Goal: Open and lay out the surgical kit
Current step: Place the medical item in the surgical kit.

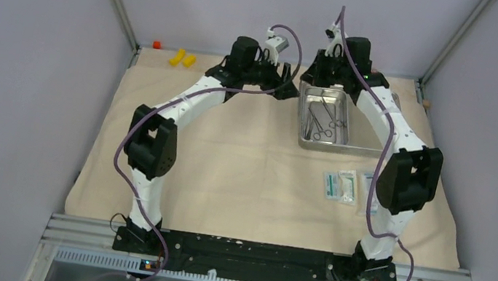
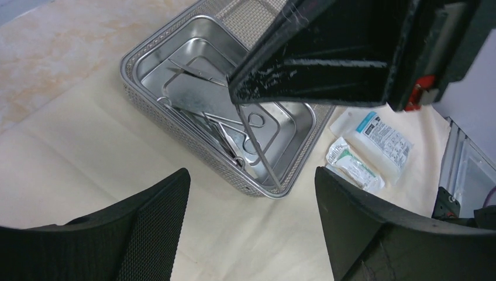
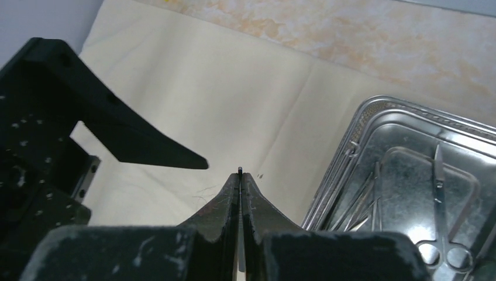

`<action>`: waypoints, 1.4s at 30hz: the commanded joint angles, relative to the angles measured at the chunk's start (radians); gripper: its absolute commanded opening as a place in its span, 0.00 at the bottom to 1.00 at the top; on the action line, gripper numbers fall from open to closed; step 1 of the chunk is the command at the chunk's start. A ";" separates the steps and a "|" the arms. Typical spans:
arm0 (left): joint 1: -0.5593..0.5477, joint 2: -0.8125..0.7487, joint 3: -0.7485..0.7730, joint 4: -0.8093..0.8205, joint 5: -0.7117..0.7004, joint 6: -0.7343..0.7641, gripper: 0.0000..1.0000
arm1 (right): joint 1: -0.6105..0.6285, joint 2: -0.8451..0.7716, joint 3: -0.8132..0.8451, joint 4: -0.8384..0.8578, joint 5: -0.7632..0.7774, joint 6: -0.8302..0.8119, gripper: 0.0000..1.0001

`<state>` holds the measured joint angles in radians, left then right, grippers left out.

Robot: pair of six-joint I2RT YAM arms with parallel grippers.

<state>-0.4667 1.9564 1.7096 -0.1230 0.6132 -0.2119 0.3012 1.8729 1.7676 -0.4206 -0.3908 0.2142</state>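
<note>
Laying out is under way on the spread cloth wrap [image 1: 228, 160]. Upper centre, the left claw [image 2: 251, 175] hovers released beside the steel tray [image 1: 302, 118]. The right claw [image 3: 240, 175], clenched on a thin instrument [image 2: 260, 149], should hand it to the left claw.

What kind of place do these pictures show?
Probably a robot test cell in a lab, not a clinic: plain grey wall panels, a left arm and right arm bolted to a metal rail, and a steel tray on a beige cloth.
</note>
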 commanded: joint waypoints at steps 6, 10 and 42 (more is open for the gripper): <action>-0.025 0.089 0.092 0.103 0.034 -0.138 0.71 | 0.012 -0.087 -0.055 0.120 -0.091 0.136 0.00; -0.027 0.114 0.106 0.108 0.052 -0.158 0.61 | 0.012 -0.083 -0.062 0.128 -0.094 0.142 0.00; -0.010 0.080 0.051 0.108 0.098 -0.157 0.00 | 0.029 -0.091 -0.098 0.155 -0.154 0.064 0.03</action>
<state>-0.4812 2.0865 1.7802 -0.0605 0.6659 -0.3729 0.3088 1.8500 1.6878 -0.3153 -0.4850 0.3157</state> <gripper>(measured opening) 0.012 0.004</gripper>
